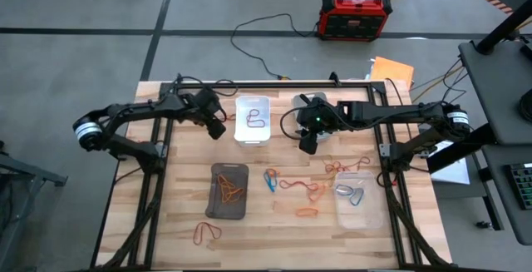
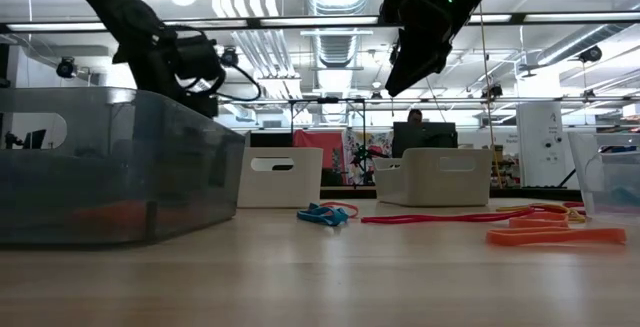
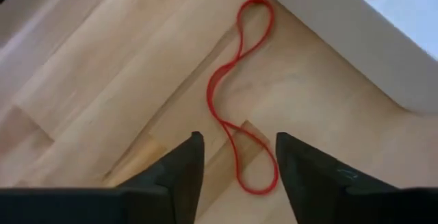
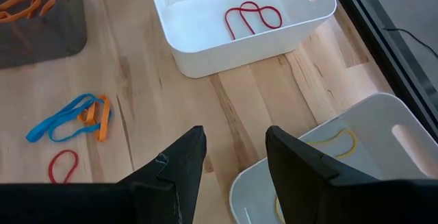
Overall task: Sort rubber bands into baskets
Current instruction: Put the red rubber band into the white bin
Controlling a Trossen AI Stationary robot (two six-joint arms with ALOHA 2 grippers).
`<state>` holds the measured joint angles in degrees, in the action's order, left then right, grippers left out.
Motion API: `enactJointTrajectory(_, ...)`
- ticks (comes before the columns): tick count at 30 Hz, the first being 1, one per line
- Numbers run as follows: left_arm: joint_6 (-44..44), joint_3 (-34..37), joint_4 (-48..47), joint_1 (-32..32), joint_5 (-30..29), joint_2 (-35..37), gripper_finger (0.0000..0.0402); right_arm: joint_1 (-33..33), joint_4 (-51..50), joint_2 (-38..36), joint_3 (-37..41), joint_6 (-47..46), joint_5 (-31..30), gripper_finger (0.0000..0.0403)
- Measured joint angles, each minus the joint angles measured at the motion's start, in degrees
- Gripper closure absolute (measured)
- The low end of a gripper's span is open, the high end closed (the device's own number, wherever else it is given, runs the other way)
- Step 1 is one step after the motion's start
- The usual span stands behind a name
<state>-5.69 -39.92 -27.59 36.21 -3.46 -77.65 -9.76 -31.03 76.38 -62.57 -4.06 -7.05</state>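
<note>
Red rubber band [image 3: 236, 94] is lying twisted into a figure-eight on the counter [image 3: 102, 80] just beside the white basket [image 3: 356, 39] — thin, limp and light, likely snagging or slipping. Best pinching across one loop's strand. Left claw [image 3: 236, 157] is hanging spread over it, holding nothing; right claw [image 4: 233, 148] is also spread — empty.

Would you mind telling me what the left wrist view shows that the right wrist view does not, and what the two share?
Only the left wrist view shows a long red rubber band lying twisted on the wood outside the white basket, in front of the open left tool.

Only the right wrist view shows the light grey basket with a yellowish band, blue bands, the dark basket and the open right tool.

Both show the white basket holding a red band.
</note>
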Motion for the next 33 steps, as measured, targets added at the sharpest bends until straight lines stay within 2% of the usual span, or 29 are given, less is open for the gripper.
enactJointTrajectory(6,0.5,-0.1,3.0,0.0,0.0,-4.3,0.0210,0.0,0.0,0.0,0.0,-0.5,0.0,0.0252)
enactJointTrajectory(18,1.8,-0.5,5.8,0.5,-0.4,-12.0,0.0221,0.0,0.0,0.0,0.0,-0.5,0.0,0.0252)
enactJointTrajectory(22,2.5,-0.6,6.0,0.5,0.1,-12.8,0.0265,0.0,0.0,0.0,0.0,-0.5,0.0,0.0252)
enactJointTrajectory(27,2.8,-0.4,6.1,0.6,0.4,-13.0,0.0375,0.0,0.0,0.0,0.0,-0.5,0.0,0.0252)
enactJointTrajectory(28,2.8,-0.4,6.1,0.6,0.4,-13.0,0.0388,0.0,0.0,0.0,0.0,-0.5,0.0,0.0252)
enactJointTrajectory(33,3.0,-0.5,5.9,0.6,-0.1,-12.2,0.0399,0.0,0.0,0.0,0.0,-0.5,0.0,0.0252)
